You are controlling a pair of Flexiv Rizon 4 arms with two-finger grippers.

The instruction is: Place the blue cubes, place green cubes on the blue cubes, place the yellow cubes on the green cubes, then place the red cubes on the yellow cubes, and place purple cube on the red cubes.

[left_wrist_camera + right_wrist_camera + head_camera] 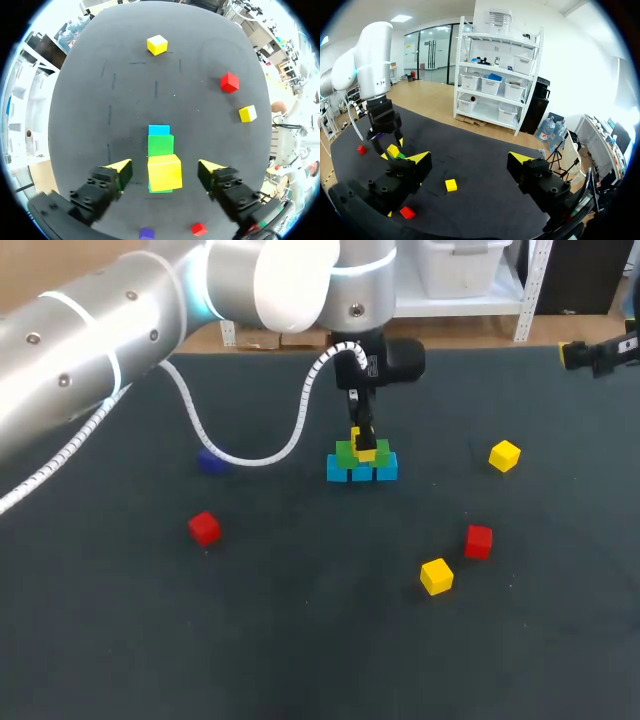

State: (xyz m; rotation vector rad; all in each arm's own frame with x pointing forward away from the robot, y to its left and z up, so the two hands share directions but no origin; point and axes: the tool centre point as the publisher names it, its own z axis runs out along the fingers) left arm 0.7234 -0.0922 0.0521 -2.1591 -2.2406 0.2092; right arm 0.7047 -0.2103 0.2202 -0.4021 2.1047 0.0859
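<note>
Atop green cubes (160,144), yellow cube (164,172), level.

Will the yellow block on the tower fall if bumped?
Probably slides, not rolls: the yellow block has flat faces. It only rests on the green blocks, the left gripper open around it, so a nudge might knock it off.

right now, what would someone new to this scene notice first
The small stack near the table's middle: blue cubes at the base, green cubes on them and a yellow cube on top, with the left gripper over it, its fingers open on either side of that cube without touching. Around it, red cubes, loose yellow cubes and a purple cube dot the dark table.
</note>
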